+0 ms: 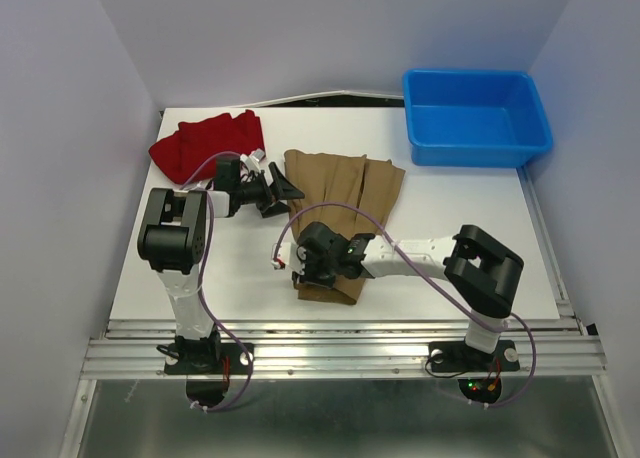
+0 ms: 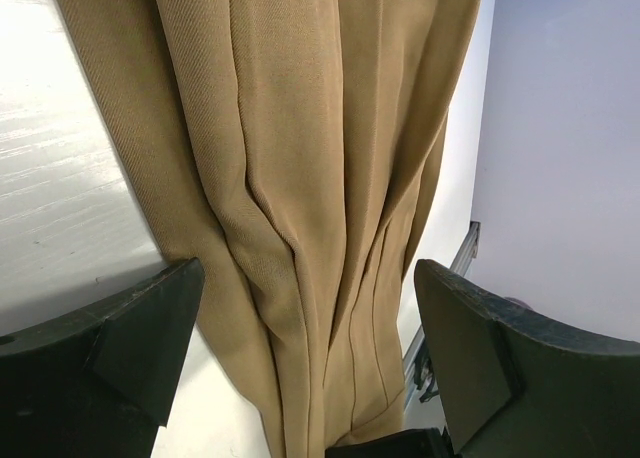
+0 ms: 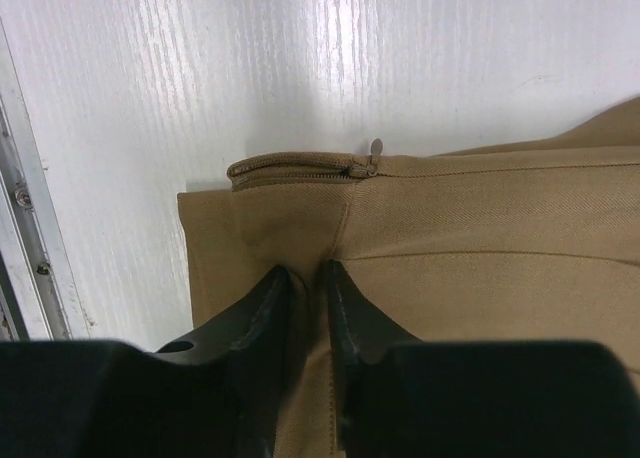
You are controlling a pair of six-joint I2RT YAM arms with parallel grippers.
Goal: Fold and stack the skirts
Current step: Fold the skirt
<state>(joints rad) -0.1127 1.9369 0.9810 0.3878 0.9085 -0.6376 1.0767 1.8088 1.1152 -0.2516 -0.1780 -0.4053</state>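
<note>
Pinching tan skirt (image 3: 470, 228) waist edge between right jaws

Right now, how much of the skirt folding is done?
Nothing looks finished. The red skirt sits bunched at the far left of the table. The right gripper pinches the tan skirt at its zipper end. The left gripper hangs open over it. Folding both and stacking are left.

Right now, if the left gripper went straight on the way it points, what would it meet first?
The tan skirt: its pleated cloth lies straight ahead between the left gripper's open jaws. How near is hard to judge.
</note>
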